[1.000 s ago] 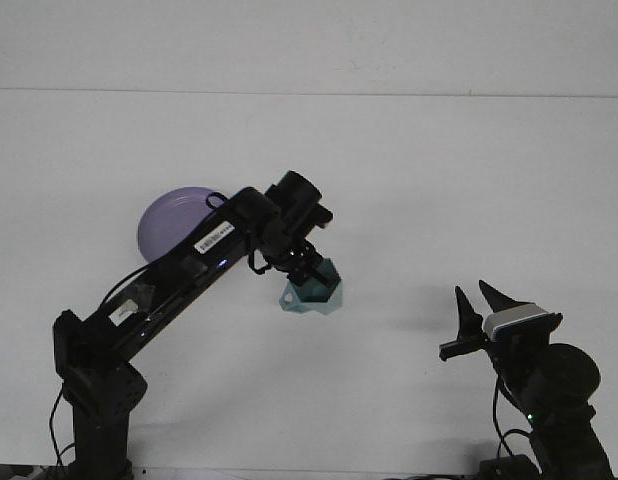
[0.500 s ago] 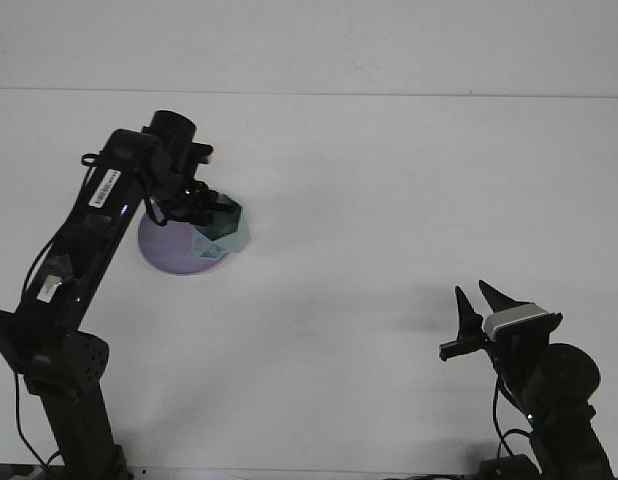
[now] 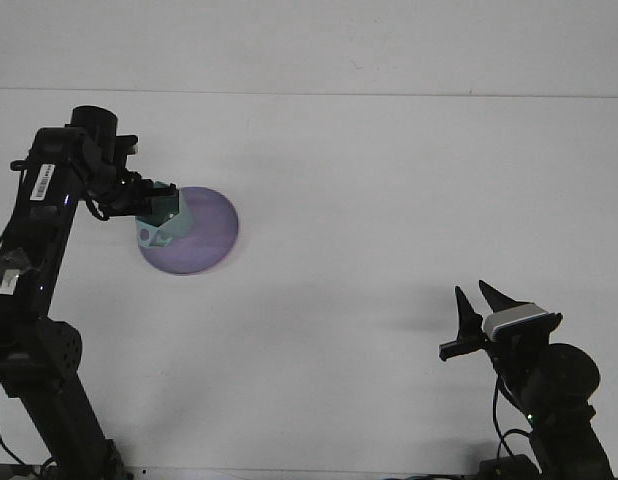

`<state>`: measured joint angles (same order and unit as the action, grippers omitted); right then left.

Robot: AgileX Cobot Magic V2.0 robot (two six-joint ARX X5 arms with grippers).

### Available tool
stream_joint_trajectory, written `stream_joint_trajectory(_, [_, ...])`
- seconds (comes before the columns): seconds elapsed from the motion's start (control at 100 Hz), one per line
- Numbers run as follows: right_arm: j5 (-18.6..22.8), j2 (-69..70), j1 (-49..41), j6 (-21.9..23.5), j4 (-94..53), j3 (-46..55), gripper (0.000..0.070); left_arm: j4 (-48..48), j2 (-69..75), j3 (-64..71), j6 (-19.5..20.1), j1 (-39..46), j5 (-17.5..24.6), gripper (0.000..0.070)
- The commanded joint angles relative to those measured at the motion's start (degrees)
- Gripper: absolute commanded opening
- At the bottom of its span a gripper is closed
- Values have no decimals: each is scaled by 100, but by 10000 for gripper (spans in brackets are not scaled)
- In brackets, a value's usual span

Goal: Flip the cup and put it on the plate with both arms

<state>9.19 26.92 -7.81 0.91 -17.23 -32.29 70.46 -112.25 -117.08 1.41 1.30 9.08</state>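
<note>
No readable txt anywhere. Left arm is carrying two small white stickers w/ dark print, one near the upper link, one lower down; both are showing too small & blurred to read.

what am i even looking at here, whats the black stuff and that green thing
One camera looks forward over a white table from the robot's side. The black things are two robot arms. The left gripper has its fingers closed on a pale green faceted cup, holding it at the left edge of a purple plate. Whether the cup already rests on the plate is hard to tell. The right gripper waits at the lower right, fingers spread, holding nothing. Nothing else lies on the table.
</note>
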Motion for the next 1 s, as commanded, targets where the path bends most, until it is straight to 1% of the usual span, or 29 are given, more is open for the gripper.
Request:
stream_joint_trajectory(0.0, [0,17,-11,39,44,13,257,-44,-221,-107,-39,-20,9,12])
stream_joint_trajectory(0.33, [0,17,-11,37,42,13,257,-190,-955,-107,-63,-94,11,12])
stream_joint_trajectory(0.57, [0,17,-11,37,28,13,257,-348,-1016,-107,-59,-101,11,12])
stream_joint_trajectory(0.63, [0,17,-11,37,28,13,257,-302,-1016,-107,-52,-101,15,26])
stream_joint_trajectory(0.65, [0,17,-11,37,28,13,257,-293,-1016,-107,-52,-101,15,41])
stream_joint_trajectory(0.68, [0,17,-11,37,28,13,257,-289,-1016,-107,-52,-101,15,88])
stream_joint_trajectory(0.78, [0,17,-11,37,28,13,257,-313,-1016,-111,-55,-98,74,322])
stream_joint_trajectory(0.84, [0,17,-11,37,28,13,257,-302,-1014,-129,-55,-98,177,425])
stream_joint_trajectory(0.89, [0,17,-11,37,28,13,257,-280,-1003,-166,-57,-98,269,468])
stream_joint_trajectory(0.99, [0,15,-11,37,33,13,257,-42,-957,-404,-55,-96,295,470])
